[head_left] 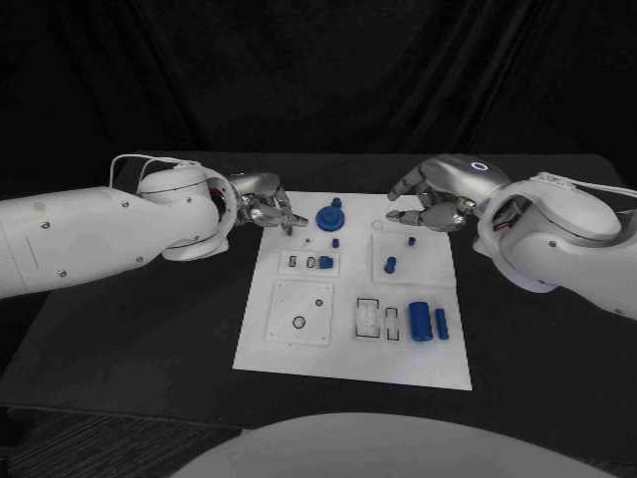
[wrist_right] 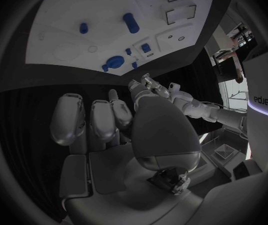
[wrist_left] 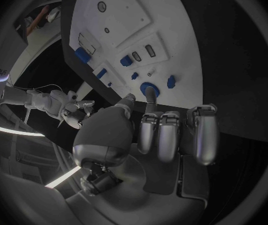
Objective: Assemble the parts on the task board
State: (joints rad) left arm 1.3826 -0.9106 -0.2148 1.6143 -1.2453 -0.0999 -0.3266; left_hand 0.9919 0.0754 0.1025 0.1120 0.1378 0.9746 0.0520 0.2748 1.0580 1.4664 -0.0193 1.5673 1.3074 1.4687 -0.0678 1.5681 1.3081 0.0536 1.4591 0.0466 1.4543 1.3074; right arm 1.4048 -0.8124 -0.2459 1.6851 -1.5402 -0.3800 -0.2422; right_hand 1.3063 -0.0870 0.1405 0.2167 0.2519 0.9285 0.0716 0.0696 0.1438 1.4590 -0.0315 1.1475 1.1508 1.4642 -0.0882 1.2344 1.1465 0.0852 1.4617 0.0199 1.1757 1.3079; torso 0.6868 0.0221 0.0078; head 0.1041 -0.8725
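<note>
The white task board [head_left: 298, 349] lies in the middle of the black table. On its far part stands a round blue part with a peg [head_left: 330, 215], also seen as the round blue part [wrist_left: 149, 89] [wrist_right: 115, 62] in both wrist views. Small blue pegs [head_left: 390, 265] stand near the board's centre, and two blue cylinders [head_left: 421, 321] lie near its right front. My left hand [head_left: 262, 204] [wrist_left: 153, 135] hovers at the board's far left corner, fingers loosely bent, holding nothing. My right hand [head_left: 431, 199] [wrist_right: 121, 125] hovers over the far right edge, also holding nothing.
Rectangular slots [head_left: 379, 320] and a square plate with holes [head_left: 302, 312] occupy the board's front half. Black table [head_left: 132, 329] surrounds the board on all sides, with a dark curtain behind.
</note>
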